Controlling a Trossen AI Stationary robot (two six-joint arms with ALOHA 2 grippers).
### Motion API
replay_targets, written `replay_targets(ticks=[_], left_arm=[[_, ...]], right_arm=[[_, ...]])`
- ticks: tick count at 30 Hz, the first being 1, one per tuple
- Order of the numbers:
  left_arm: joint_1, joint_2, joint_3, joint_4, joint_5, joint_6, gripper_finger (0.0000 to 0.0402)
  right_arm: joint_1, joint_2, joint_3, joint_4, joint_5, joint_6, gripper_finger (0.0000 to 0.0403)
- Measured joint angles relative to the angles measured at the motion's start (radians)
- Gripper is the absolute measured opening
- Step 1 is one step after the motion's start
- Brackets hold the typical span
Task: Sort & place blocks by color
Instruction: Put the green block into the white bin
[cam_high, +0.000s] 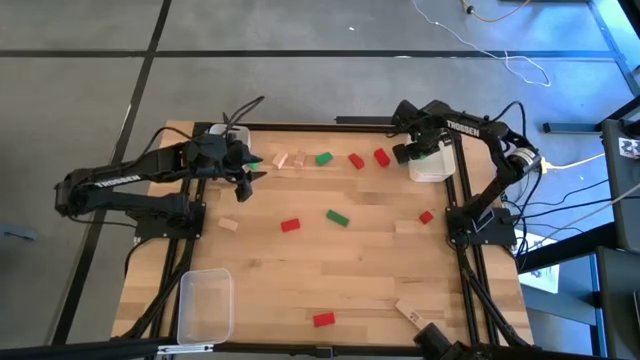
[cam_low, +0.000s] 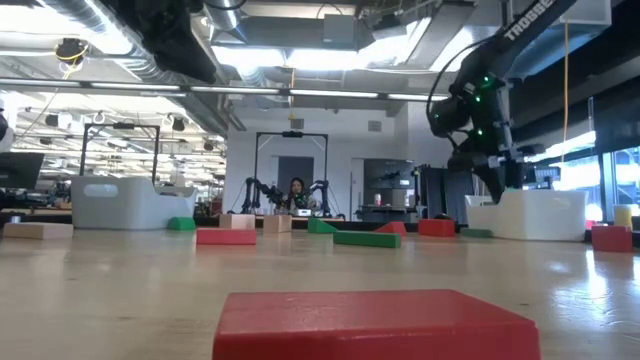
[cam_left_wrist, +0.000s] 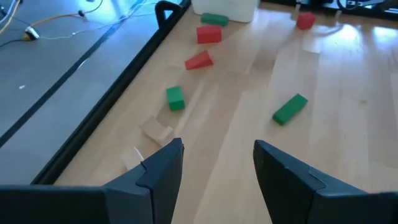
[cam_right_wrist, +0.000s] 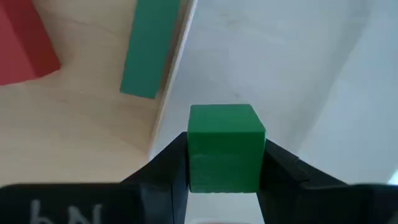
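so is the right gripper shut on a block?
Yes: the right gripper is shut on a green cube, over the white bin.

The word "TROSSEN" stands in pale capitals on the dark left arm (cam_high: 118, 178) and again on the right arm (cam_high: 468, 125) in the high view. In the low view, part of it, "TROSSE", runs along the right arm's upper link.

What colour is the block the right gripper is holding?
Green: the cube clamped in the right gripper, clearest in the right wrist view.
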Motion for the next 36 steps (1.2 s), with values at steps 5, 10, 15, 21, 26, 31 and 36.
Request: replay_targets(ticks=[5, 10, 15, 21, 26, 31, 36], left_arm=[[0.014, 0.000, 0.000, -0.002, 0.000, 0.000, 0.0188], [0.016, 0.000, 0.000, -0.003, 0.004, 0.000, 0.0188], [0.016, 0.000, 0.000, -0.003, 0.004, -0.001, 0.0188], [0.016, 0.000, 0.000, -0.004, 0.004, -0.004, 0.0189], [0.016, 0.000, 0.000, -0.022, -0.007, -0.014, 0.0189], [0.016, 0.000, 0.000, -0.063, -0.029, -0.040, 0.0189], [0.016, 0.000, 0.000, -0.103, -0.026, -0.092, 0.0189]], right_arm=[[-0.026, 0.000, -0.059, 0.072, -0.010, -0.001, 0.0132], [-0.033, 0.000, -0.087, 0.086, -0.024, -0.002, 0.0132], [-0.032, 0.000, -0.103, 0.100, -0.023, -0.004, 0.0177], [-0.032, 0.000, -0.104, 0.100, -0.021, -0.005, 0.0216], [-0.032, 0.000, -0.103, 0.096, -0.055, -0.007, 0.0220], [-0.026, 0.000, -0.037, 0.026, -0.097, -0.073, 0.0221], [0.016, -0.009, 0.088, -0.032, -0.099, -0.146, 0.0222]])
